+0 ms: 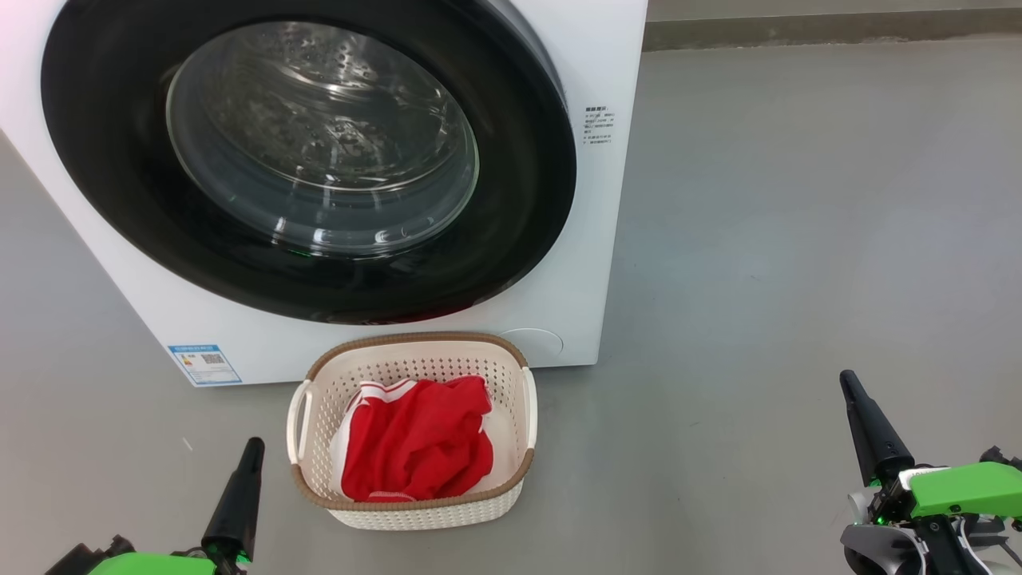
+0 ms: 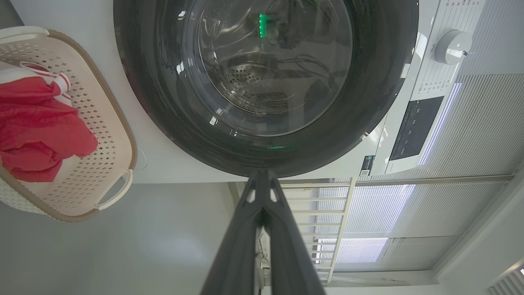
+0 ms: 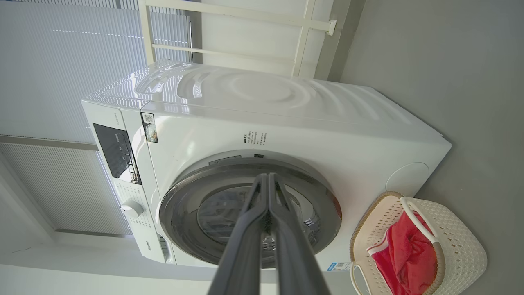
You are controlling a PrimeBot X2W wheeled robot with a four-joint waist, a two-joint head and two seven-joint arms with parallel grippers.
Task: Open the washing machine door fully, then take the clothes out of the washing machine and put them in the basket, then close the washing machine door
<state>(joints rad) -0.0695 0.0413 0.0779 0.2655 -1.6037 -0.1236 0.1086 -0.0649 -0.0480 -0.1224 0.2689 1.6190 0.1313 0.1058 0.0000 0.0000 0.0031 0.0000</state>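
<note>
In the head view, the washing machine door (image 1: 104,160) lies flat against the front of the washing machine (image 1: 575,303) and looks closed, though its latch cannot be made out. The basket (image 1: 415,339) stands on the floor (image 1: 758,319) just before the machine, with the clothes (image 1: 419,439) heaped inside it. The left end effector (image 1: 239,487) sits just left of the basket and is the nearer to the door. The right end effector (image 1: 870,423) is well apart, out on bare floor. The door's top is cut off by the frame.

In the left wrist view, that arm's fingers meet at their tips, narrow and holding nothing. They point straight at the door's lower rim. Reflections hide only some of the drum, and no garment can be seen inside.

In the right wrist view, the fingers are likewise pressed together and empty, aimed at the door's glass; no handle can be made out.
</note>
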